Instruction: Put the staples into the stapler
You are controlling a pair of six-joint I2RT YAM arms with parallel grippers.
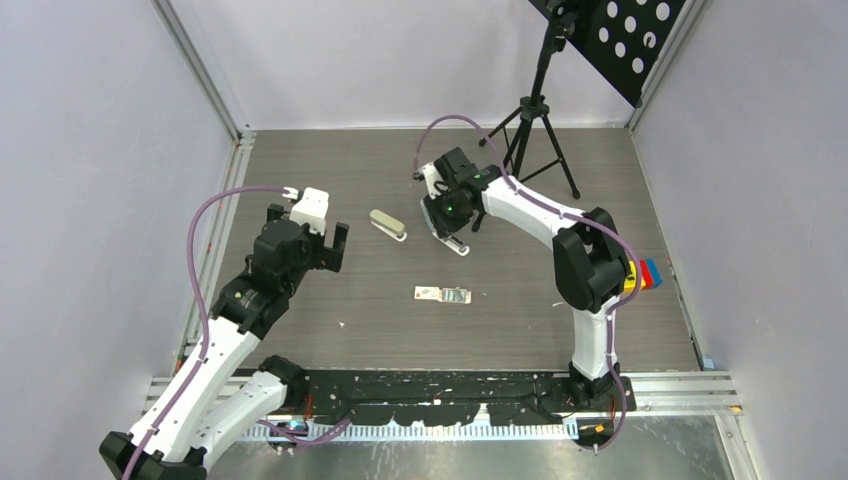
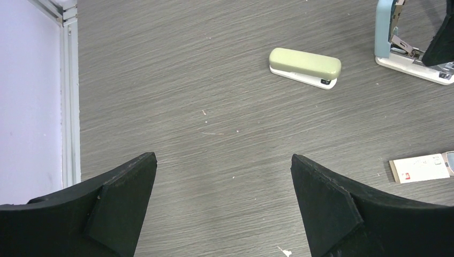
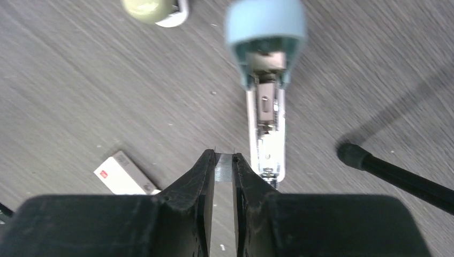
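The right jaws are nearly closed and pinch a staple strip (image 3: 224,167) between their tips. The strip sits just beside the near end of the light-blue stapler (image 3: 266,115), whose top is swung up with the magazine channel exposed; contact between them cannot be told. The white staple box (image 3: 124,174) lies flat on the desk (image 3: 80,80), left of these jaws and apart from them. The left jaws are spread wide over the desk, gripping nothing. The olive-green stapler (image 2: 305,67) lies closed between the two arms.
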